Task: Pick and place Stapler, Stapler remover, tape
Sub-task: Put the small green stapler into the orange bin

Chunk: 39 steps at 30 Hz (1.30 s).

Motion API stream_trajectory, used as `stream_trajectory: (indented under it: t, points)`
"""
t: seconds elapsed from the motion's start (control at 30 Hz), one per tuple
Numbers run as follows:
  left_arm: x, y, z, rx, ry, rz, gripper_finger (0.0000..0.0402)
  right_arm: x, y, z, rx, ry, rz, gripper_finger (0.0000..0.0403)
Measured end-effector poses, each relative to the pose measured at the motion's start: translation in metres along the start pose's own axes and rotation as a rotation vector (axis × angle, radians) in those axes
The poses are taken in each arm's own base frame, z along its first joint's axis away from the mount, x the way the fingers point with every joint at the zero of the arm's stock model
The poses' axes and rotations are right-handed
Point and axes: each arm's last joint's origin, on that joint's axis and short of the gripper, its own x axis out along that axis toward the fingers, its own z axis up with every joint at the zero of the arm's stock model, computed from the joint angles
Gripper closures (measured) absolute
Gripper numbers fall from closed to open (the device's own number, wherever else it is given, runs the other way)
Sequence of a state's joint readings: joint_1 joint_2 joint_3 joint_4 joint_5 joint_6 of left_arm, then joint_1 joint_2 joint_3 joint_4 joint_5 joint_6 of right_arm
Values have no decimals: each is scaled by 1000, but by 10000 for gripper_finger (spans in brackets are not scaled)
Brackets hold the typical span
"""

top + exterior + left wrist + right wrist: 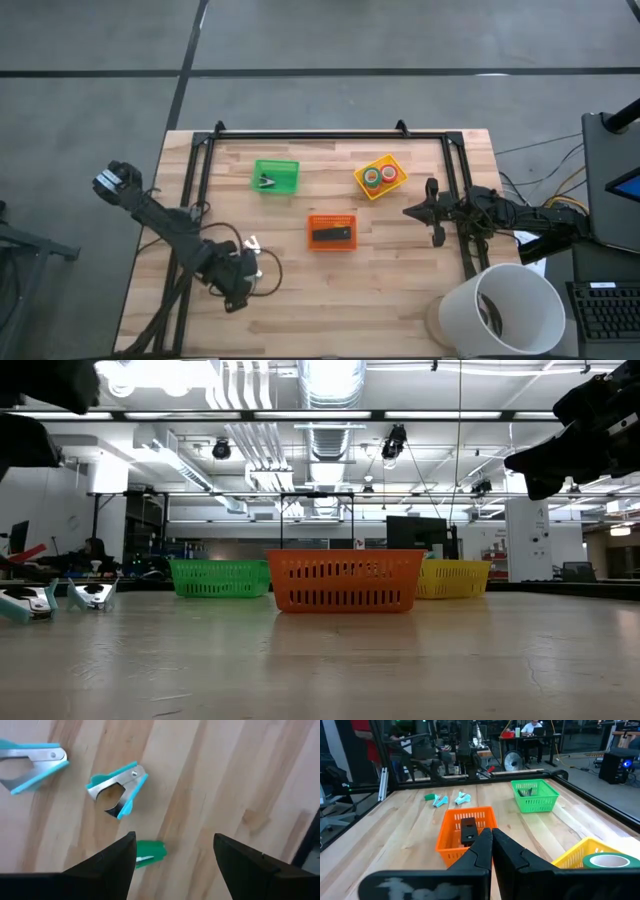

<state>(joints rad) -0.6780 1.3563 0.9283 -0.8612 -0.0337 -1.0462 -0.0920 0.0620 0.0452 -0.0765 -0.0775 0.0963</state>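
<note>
Near the front-left corner of the counter [400, 290], I have the left claw [172, 852] hanging over the wood with its fingers spread wide and nothing between them. Two teal staple removers lie loose there: one staple remover [118, 789] sits just ahead of the claw, a little off its centreline, and the second staple remover [31, 761] lies beyond it to the same side, apart from the first. A small green piece [150, 854] rests close beside one finger. The nearer remover's long axis lies at a slant across the gap between my fingers, so I judge the next move needs a short advance toward it and a wrist turn before closing. The left arm is plainly the nearer one; the right claw [432, 213] waits well away on the counter's right side, fingers pressed together and empty. The stapler [468, 830] already lies in the orange basket [331, 246], tape rolls [380, 176] sit in the yellow basket [362, 188], and the green basket [290, 167] holds a small dark item I cannot make out.
</note>
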Motion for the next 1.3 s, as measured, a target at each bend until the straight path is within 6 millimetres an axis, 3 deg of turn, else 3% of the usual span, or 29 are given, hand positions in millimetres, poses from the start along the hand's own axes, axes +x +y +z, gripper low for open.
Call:
stream_trajectory:
  t: [0.1, 0.43, 1.03, 1.3]
  points:
    - [2, -3, -8, 65, -15, 24, 138, 0, 0, 0, 0, 0, 0, 394]
    - [27, 14, -27, -57, 47, 102, 138, 0, 0, 0, 0, 0, 0, 394]
    - [60, 26, -39, -143, 63, -5, 138, 0, 0, 0, 0, -1, 0, 394]
    - [64, 31, -41, -163, 62, 0, 145, 0, 0, 0, 0, 0, 0, 394]
